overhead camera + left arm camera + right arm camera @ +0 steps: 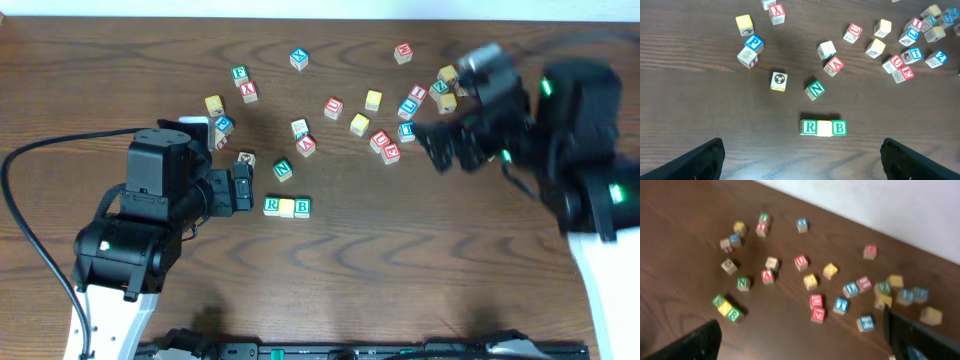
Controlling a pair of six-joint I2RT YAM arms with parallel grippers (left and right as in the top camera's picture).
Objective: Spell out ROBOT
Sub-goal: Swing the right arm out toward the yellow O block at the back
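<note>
R cube, yellow cube and B cube sit touching in a row on the table! T cube lies well apart among the scattered blocks. Left gripper and right gripper both spread wide, gripping nothing.

Green N cube near red A cube on dark wooden table
</note>
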